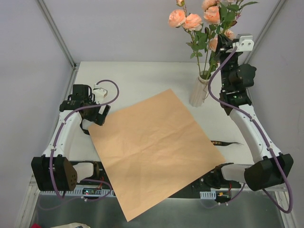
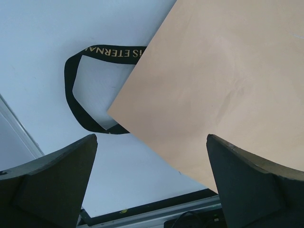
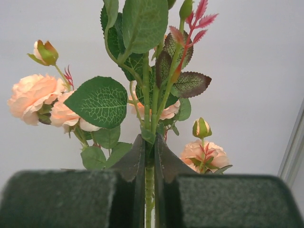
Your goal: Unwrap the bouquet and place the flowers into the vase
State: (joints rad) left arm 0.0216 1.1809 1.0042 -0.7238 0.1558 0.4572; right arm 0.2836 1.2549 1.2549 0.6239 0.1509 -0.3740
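Note:
The flowers [image 1: 192, 21], peach-pink roses with green leaves, stand upright with their stems in the pale slim vase [image 1: 199, 92] at the back right. My right gripper [image 1: 219, 51] is beside them above the vase's neck. In the right wrist view it [image 3: 149, 142] is shut on the green stems [image 3: 150, 114], with blooms [image 3: 33, 95] to either side. The bouquet's tan paper [image 1: 152, 142] lies open and flat mid-table. My left gripper [image 1: 97, 118] hovers at the paper's left corner. In the left wrist view it [image 2: 152, 156] is open, with nothing between its fingers.
A black ribbon with gold lettering [image 2: 76, 95] loops on the white table, running under the paper's [image 2: 228, 71] left corner. Another black ribbon strip [image 1: 227, 142] lies right of the paper. The paper's near corner overhangs the table's front edge. White walls stand close behind the vase.

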